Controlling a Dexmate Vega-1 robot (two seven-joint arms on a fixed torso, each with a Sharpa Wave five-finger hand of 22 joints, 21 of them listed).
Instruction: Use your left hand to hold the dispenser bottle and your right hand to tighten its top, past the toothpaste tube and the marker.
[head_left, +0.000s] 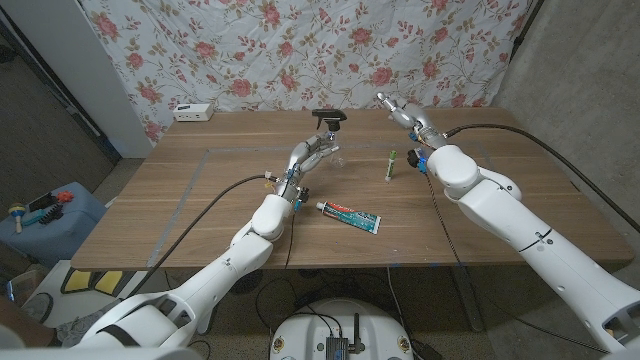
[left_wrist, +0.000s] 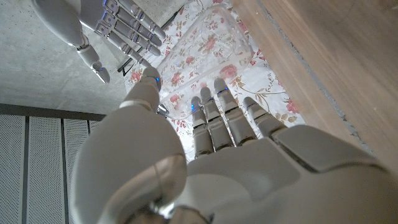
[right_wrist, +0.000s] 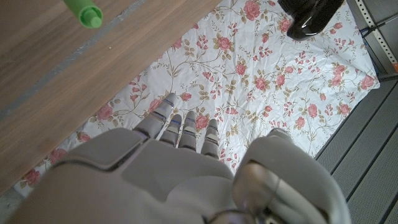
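The clear dispenser bottle (head_left: 334, 150) with its black pump top (head_left: 330, 118) is held in the air over the table's far middle. My left hand (head_left: 310, 157) grips it from its near left, fingers half curled. In the left wrist view the fingers (left_wrist: 214, 109) reach up against the clear bottle (left_wrist: 217, 37); thumb and fingers grip it. My right hand (head_left: 400, 108) hangs in the air to the right of the pump top, fingers apart, holding nothing. The right wrist view shows the pump top (right_wrist: 311, 15) beyond that hand (right_wrist: 180, 124). The green marker (head_left: 391, 165) and toothpaste tube (head_left: 350, 216) lie nearer.
A white power strip (head_left: 193, 112) lies at the far left corner of the wooden table (head_left: 200, 210). A flowered cloth (head_left: 300, 50) hangs behind the table. Blue clutter (head_left: 45, 215) sits on the floor to the left.
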